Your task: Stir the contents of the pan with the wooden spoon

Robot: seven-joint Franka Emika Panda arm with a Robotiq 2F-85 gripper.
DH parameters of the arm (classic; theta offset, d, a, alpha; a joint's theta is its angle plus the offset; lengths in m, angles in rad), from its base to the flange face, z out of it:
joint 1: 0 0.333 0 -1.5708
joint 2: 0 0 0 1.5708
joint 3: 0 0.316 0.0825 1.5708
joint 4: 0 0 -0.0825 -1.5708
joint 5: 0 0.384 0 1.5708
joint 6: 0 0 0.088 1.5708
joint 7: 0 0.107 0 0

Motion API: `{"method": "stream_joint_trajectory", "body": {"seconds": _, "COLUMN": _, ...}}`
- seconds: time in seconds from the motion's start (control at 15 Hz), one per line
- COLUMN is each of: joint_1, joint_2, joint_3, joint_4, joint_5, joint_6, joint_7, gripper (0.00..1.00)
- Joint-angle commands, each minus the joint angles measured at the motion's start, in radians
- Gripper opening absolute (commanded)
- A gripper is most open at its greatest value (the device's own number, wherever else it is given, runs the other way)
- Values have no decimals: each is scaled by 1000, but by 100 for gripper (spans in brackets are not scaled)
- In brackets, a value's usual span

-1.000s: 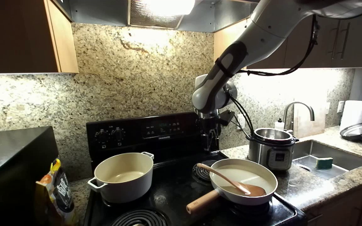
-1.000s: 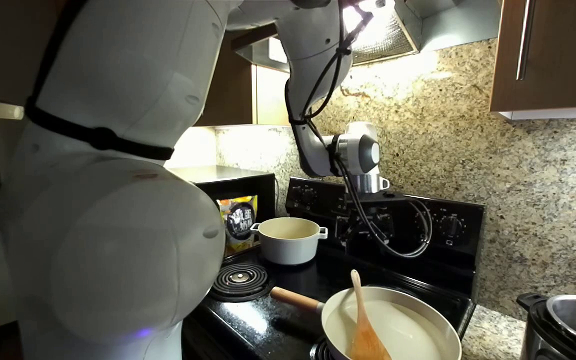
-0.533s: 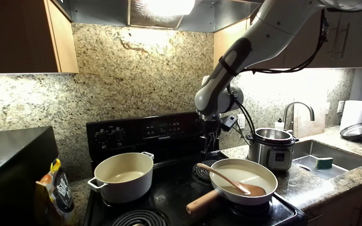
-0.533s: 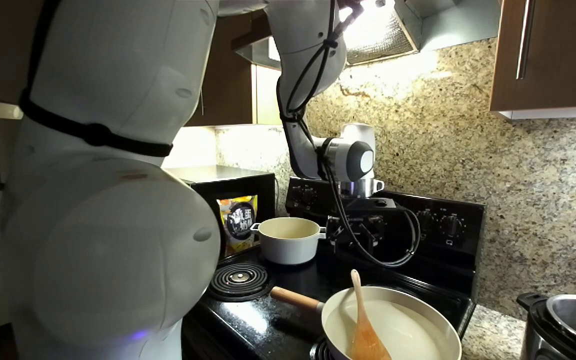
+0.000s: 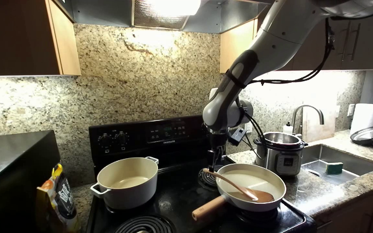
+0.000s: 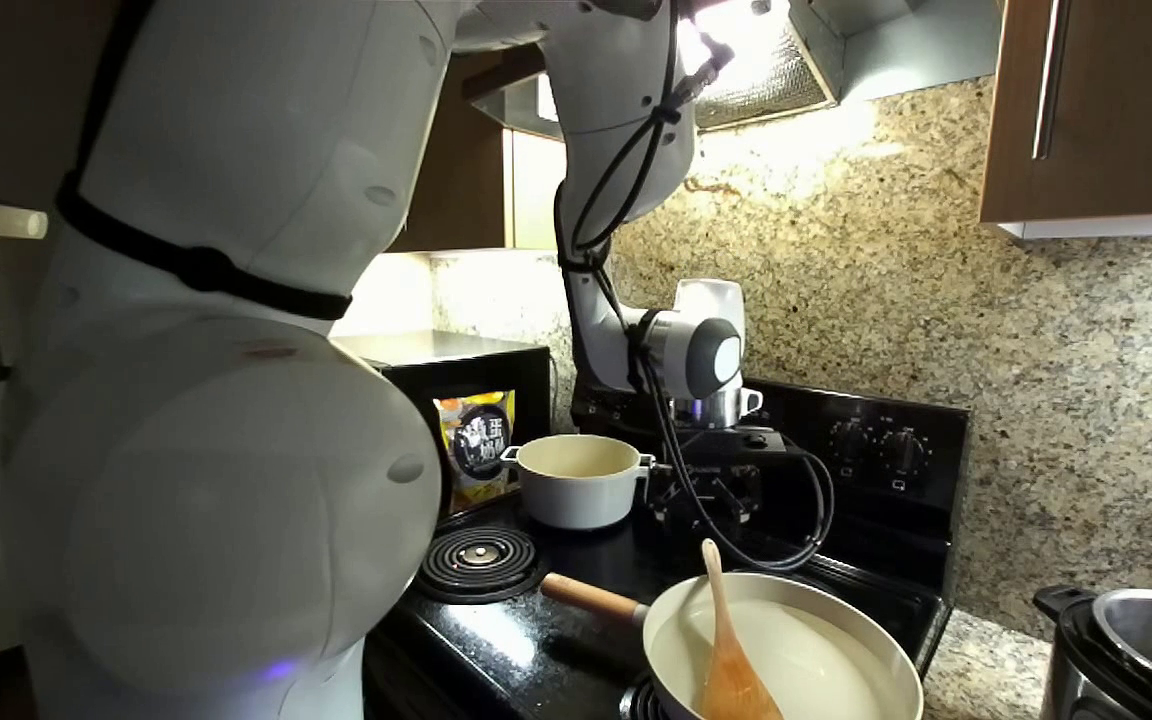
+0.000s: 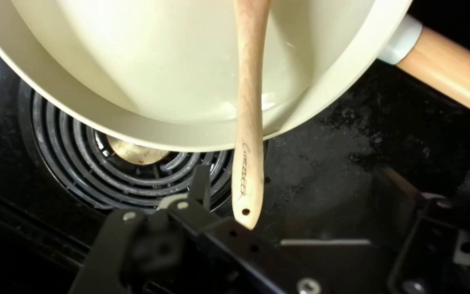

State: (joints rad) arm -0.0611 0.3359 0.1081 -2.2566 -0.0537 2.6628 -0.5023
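Note:
The cream-white pan rests on the stove with its pale wooden handle pointing outward. Smooth off-white contents cover its bottom. Leaning in the pan is the wooden spoon, its bowl in the contents and its handle over the rim. In the wrist view my gripper is open, jaws wide apart. The spoon's handle end shows between the fingers, closer to the left finger; whether it is level with the fingertips I cannot tell. In an exterior view the gripper hangs just behind the handle's end.
A cream two-handled pot stands on the stove, with a snack bag beyond it. Past the pan stands a steel pot near the sink. The stove's control panel rises close behind the gripper.
My gripper has come down and shifted slightly, now close to the spoon's handle end. It has stayed open. Pan and spoon have not moved.

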Motion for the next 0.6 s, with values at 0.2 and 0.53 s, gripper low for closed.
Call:
{"method": "stream_joint_trajectory", "body": {"seconds": 0.2, "joint_1": -24, "joint_2": 86, "joint_3": 19, "joint_4": -41, "joint_5": -33, "joint_6": 258, "joint_7": -19, "gripper": 100}}
{"method": "stream_joint_trajectory", "body": {"seconds": 0.53, "joint_1": -31, "joint_2": 140, "joint_3": 17, "joint_4": 2, "joint_5": -74, "joint_6": 325, "joint_7": 12, "gripper": 100}}
